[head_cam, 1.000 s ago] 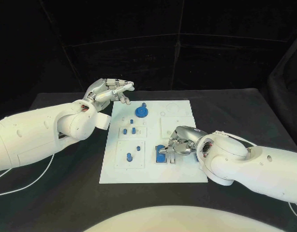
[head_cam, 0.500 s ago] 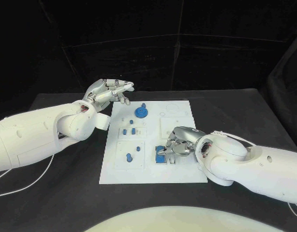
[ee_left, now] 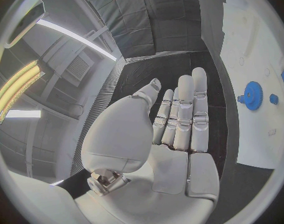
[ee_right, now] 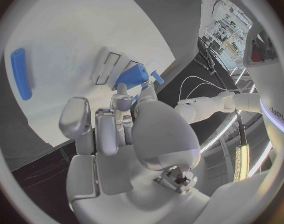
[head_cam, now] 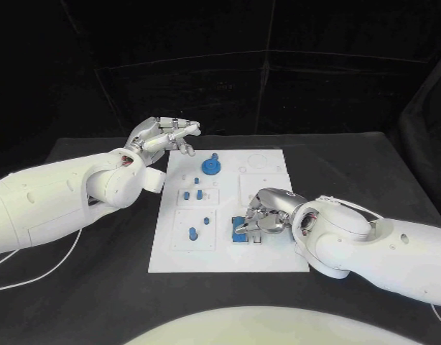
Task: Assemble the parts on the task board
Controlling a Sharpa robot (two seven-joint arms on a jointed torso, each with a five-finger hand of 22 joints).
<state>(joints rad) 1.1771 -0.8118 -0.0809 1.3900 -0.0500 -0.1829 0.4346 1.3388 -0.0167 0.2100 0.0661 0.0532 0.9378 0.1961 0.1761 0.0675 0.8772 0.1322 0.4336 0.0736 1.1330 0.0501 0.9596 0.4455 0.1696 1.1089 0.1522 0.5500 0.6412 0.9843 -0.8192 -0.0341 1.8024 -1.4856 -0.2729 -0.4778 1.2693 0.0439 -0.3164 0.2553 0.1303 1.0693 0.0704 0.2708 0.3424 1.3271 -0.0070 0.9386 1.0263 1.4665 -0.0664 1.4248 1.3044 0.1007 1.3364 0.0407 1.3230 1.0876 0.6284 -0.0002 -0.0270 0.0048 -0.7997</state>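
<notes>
Nothing much has shifted since a second ago: both arms sit almost where they were, and the right hand (head_cam: 263, 213) has only crept a touch higher over the near part of the task board (head_cam: 272, 255). Its fingers (ee_right: 121, 100) are curled together over a blue part (head_cam: 240, 231) that lies under its fingertips at the board's right half; the wrist view shows the fingertips above that blue piece (ee_right: 134, 75), and the hand holds nothing. A long blue peg (ee_right: 20, 72) lies flat on the board well away from those fingers. Up past the board's far left corner the left hand (head_cam: 164, 134) hangs above the black table (head_cam: 386, 172), holding nothing, fingers (ee_left: 192, 109) stretched side by side, thumb apart. Just beyond its fingertips a blue gear (head_cam: 211, 167) stands on the board, smaller blue parts (head_cam: 190, 194) lying nearer the right hand.
</notes>
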